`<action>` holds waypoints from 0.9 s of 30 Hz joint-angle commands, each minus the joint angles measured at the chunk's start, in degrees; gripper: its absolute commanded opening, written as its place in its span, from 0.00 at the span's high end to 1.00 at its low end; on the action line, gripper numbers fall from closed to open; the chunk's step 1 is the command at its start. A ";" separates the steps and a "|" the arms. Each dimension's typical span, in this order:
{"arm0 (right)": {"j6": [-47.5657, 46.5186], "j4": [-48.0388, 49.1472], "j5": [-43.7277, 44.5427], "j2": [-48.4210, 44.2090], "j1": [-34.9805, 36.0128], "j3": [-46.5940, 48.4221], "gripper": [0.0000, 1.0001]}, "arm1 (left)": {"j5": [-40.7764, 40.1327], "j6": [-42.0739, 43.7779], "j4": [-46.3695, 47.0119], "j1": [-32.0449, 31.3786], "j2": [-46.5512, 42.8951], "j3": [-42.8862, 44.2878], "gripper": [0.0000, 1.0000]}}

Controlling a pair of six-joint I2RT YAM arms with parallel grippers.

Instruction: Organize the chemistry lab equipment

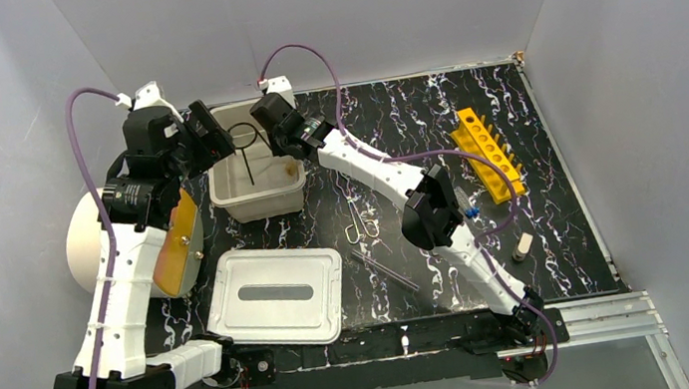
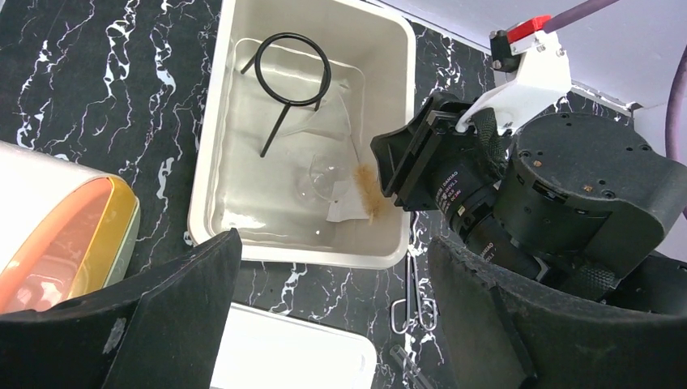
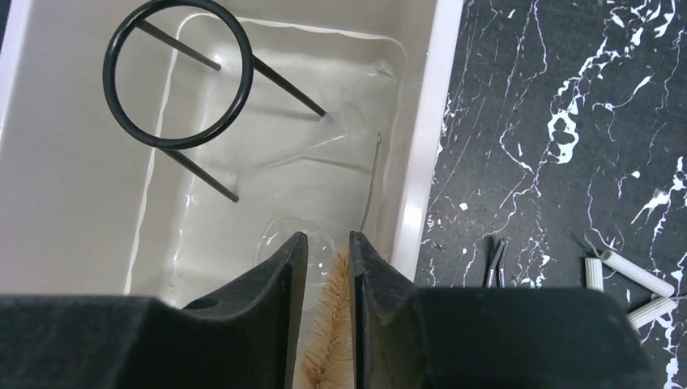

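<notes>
Tan bristles of a test-tube brush [image 3: 330, 324] fill the slim gap between the right gripper's [image 3: 328, 241] barely parted fingers; whether they pinch it, I cannot tell. Widen fully, then rise straight, so it settles in the white bin [image 3: 421, 162] below. Ahead stands a black ring stand [image 3: 178, 45]. The left gripper [image 2: 332, 243] gapes empty alongside. Clear glassware [image 3: 283, 235] beneath is hard to make out.
</notes>
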 commanded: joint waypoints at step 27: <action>-5.19 12.18 -10.81 -43.89 -13.66 -52.22 0.29 | 19.22 1.67 7.11 -1.91 0.63 -1.37 0.02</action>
